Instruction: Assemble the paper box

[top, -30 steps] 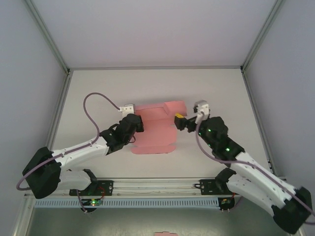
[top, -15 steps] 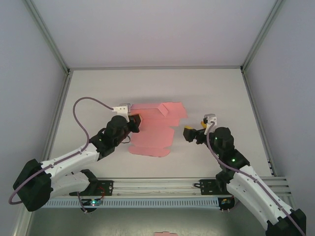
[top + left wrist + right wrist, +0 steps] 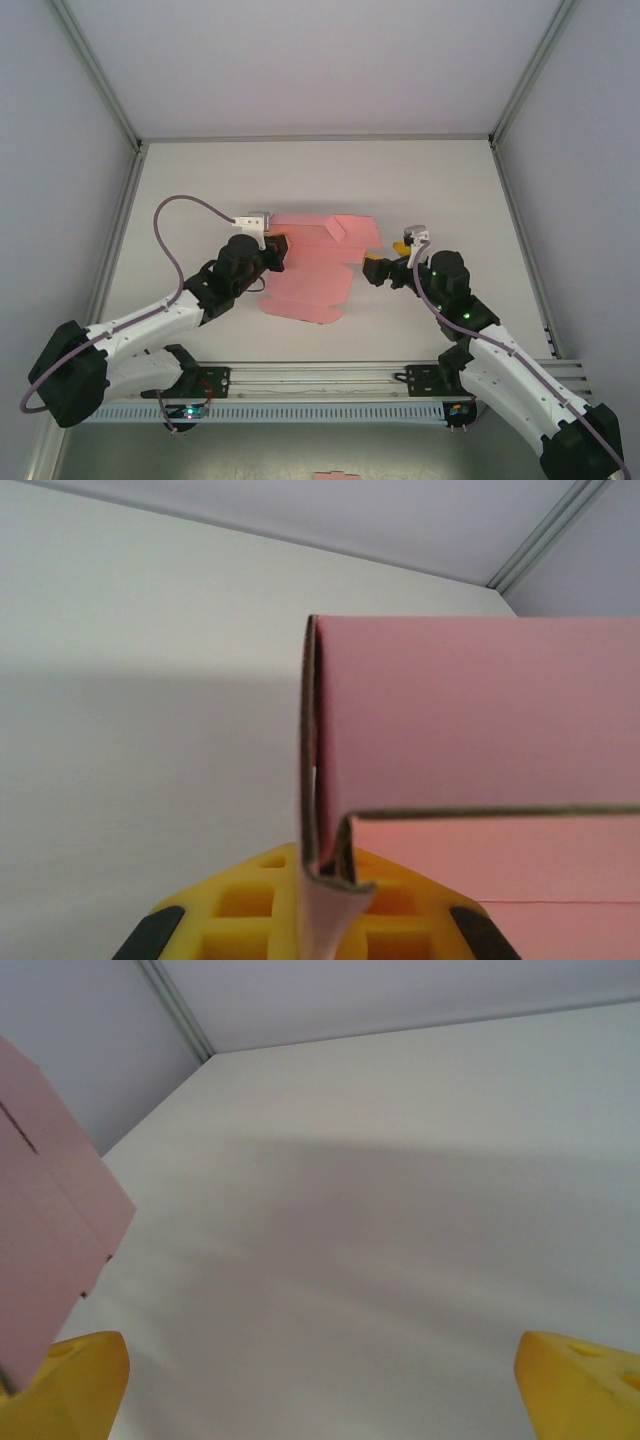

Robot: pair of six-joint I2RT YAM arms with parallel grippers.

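Plain pink paper box (image 3: 305,280), no print, brown cut edges. Yellow-tipped left gripper (image 3: 277,250) and right gripper (image 3: 388,258). White table (image 3: 200,190). Purple cable (image 3: 185,198) left of box.

Overhead, wrist close-ups; shared paper box (image 3: 308,272)

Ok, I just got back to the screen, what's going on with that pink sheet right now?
The left gripper is shut on the left edge of the paper box, a partly folded pink card sheet held up above the table. The left wrist view shows a folded edge of the card pinched between its fingers. The right gripper is open beside the sheet's right edge, holding nothing.
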